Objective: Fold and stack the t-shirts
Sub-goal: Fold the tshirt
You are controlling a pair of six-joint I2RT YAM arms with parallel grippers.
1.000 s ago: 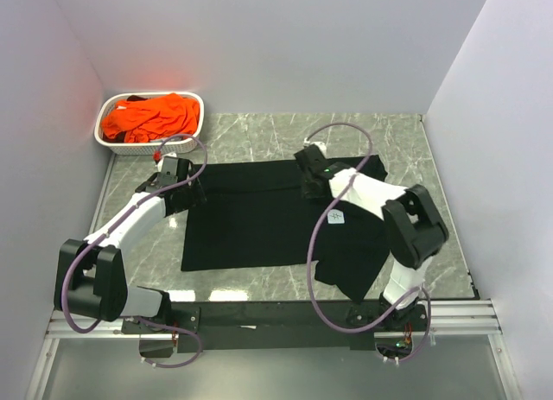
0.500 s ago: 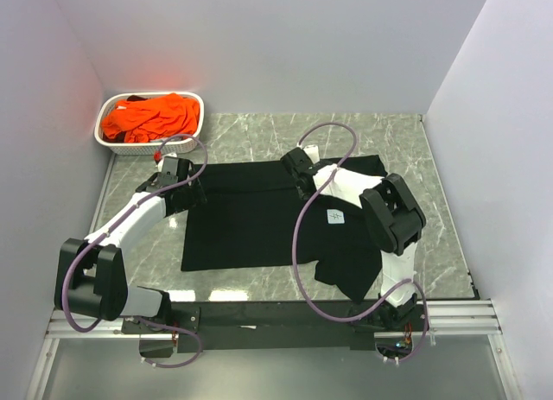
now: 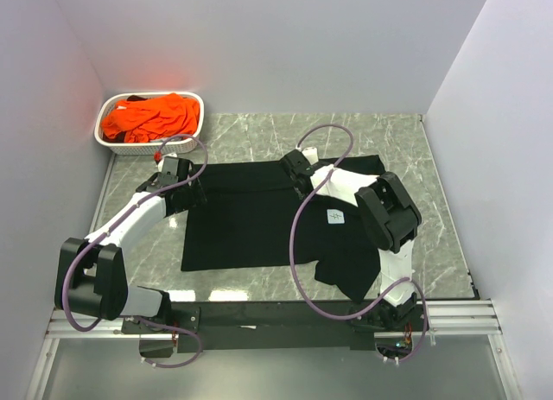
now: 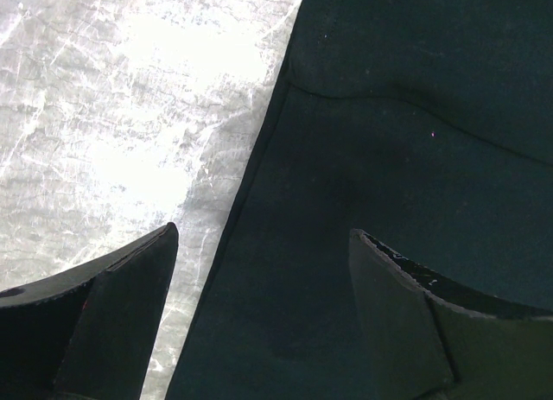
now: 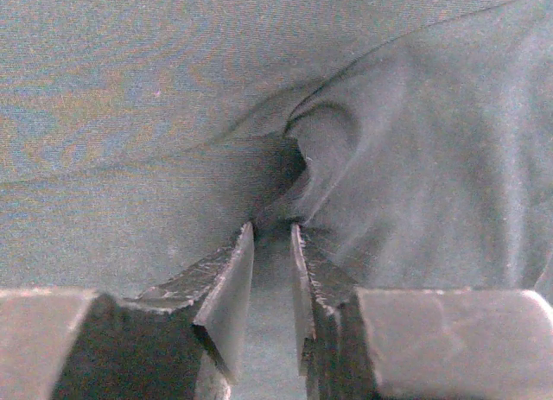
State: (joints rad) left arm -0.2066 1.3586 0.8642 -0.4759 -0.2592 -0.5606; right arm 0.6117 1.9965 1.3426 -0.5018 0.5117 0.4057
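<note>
The black t-shirt [image 3: 251,219] lies spread on the marble table, with a white tag [image 3: 336,216] showing on its right part. My left gripper [image 3: 192,193] is open and low over the shirt's left edge. In the left wrist view [image 4: 263,233] the hem runs between its fingers and nothing is held. My right gripper [image 3: 292,167] is a little in from the shirt's far edge. In the right wrist view [image 5: 272,227] its jaws are closed on a puckered pinch of the black cloth [image 5: 328,141]. The orange t-shirts [image 3: 151,117] are heaped in the basket.
The white latticed basket [image 3: 108,141] stands in the far left corner against the walls. Bare marble [image 3: 259,132] lies behind the shirt, and more marble [image 3: 441,227] to its right. Purple cables loop above both arms. A side wall rises on each side.
My right gripper has come down a little, its arm folding in closer, with the black cloth pinched. The left arm has not moved.
</note>
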